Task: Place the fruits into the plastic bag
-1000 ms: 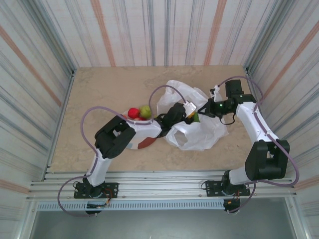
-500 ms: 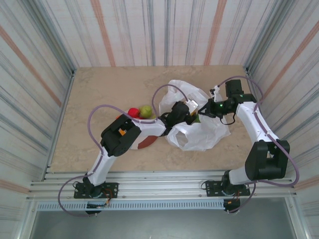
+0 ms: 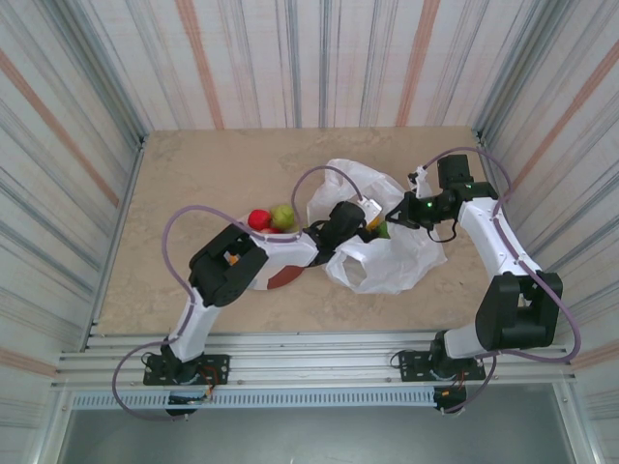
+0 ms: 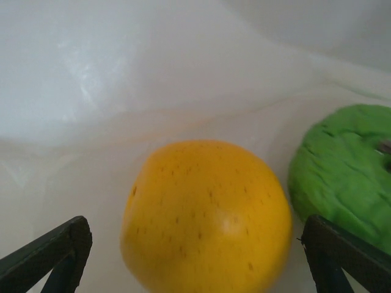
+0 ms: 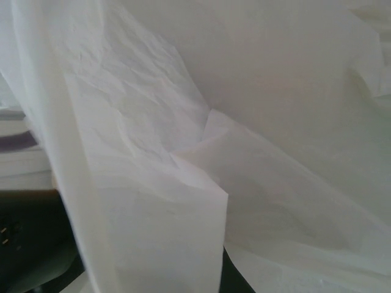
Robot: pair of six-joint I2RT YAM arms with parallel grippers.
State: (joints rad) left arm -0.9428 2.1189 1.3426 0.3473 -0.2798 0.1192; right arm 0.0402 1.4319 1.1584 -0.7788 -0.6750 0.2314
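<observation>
The white plastic bag (image 3: 382, 256) lies crumpled right of the table's centre. My left gripper (image 3: 363, 218) reaches into its mouth. In the left wrist view my left gripper (image 4: 195, 226) is open, and a yellow-orange fruit (image 4: 206, 213) lies free on the bag's plastic (image 4: 153, 73) between the fingers (image 4: 55, 250). A green fruit (image 4: 345, 168) rests just to its right. My right gripper (image 3: 395, 215) is shut on the bag's upper edge, whose plastic (image 5: 183, 122) folds down over the right wrist view. A red fruit (image 3: 258, 219) and a green fruit (image 3: 281, 215) sit left of the bag.
A plate with a maroon patch (image 3: 282, 277) lies under my left forearm, by the red and green fruits. Striped walls close in the table on three sides. Bare tabletop (image 3: 193, 174) stretches to the far left.
My left arm's elbow swung slightly right and back while its wrist stayed in the bag's mouth. The right arm and the bag have not moved.
</observation>
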